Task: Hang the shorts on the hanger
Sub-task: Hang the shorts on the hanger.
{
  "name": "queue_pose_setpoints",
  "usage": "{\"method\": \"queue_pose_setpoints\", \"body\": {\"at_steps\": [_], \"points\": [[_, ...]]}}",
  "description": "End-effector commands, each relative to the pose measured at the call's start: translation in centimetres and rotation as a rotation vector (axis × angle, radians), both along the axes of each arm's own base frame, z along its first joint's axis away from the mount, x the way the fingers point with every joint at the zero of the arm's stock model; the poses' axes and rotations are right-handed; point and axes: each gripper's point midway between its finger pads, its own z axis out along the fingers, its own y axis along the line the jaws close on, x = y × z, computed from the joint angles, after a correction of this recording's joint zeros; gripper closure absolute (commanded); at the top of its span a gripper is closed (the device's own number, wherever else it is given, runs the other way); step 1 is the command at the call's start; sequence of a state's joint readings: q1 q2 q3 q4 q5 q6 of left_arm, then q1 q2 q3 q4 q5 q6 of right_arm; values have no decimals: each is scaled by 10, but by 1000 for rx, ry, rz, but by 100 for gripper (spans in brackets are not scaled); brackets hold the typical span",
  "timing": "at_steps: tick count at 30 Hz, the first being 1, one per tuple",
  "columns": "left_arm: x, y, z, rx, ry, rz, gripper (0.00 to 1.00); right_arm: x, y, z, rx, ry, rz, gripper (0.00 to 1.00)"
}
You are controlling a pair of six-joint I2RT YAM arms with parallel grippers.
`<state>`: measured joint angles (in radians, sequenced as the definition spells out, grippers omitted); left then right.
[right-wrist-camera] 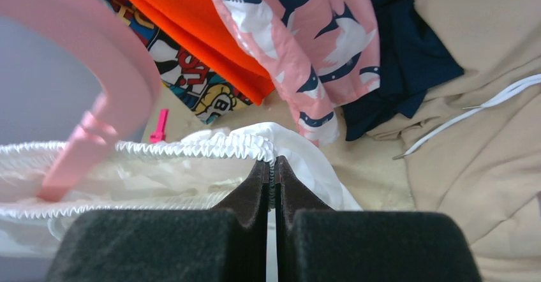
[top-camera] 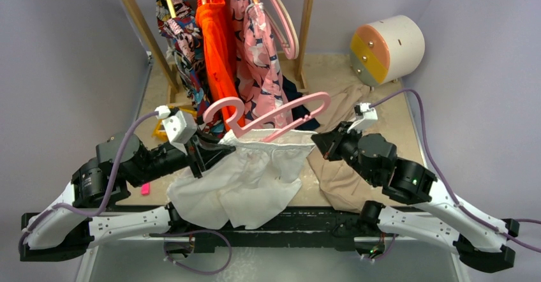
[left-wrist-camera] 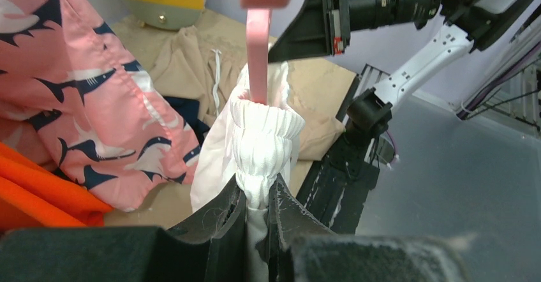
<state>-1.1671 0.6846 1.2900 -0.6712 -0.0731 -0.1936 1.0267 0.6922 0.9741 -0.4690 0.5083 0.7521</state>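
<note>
One arm of the pink hanger [left-wrist-camera: 258, 59] sits inside the waist of the white shorts [top-camera: 242, 180]. Below the hanger (at either end), the left gripper [left-wrist-camera: 258, 192] and right gripper [right-wrist-camera: 272, 167] pinch the waistband tight.

- Upper centre of the top view is closed to you: hanging clothes [top-camera: 220, 52] and the rack's wooden legs [top-camera: 137, 20] crowd it, down to the hanger [top-camera: 281, 119].
- The shorts [top-camera: 242, 180] hang across the middle, closing that gap.
- A tan garment [top-camera: 341, 180] covers the lower right; a round drum [top-camera: 386, 47] fills the upper right.
- You have bare table [top-camera: 153, 90] at the left, beside the rack leg.
</note>
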Motion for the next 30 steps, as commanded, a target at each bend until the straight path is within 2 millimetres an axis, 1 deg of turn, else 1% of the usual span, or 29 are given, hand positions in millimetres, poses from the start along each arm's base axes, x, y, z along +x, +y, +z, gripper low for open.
{"method": "queue_pose_setpoints", "body": {"at_steps": [1,6,10,17,21,24,30], "points": [[-13,9,17,-63,12,-40,100,6,-33,12,-38,-21,-135,100],[-18,13,13,-59,23,-56,100,7,-44,14,-80,-10,-173,100],[-22,11,4,-26,46,-76,100,7,-51,14,-109,-3,-198,100],[-26,10,-11,24,85,-94,100,8,-56,16,-149,5,-214,100],[-24,13,-20,60,99,-78,100,8,-57,17,-175,3,-211,100],[-22,15,-29,99,110,-63,100,9,-55,17,-193,6,-202,100],[-15,19,-56,210,123,-23,100,9,-57,18,-225,7,-200,100]]}}
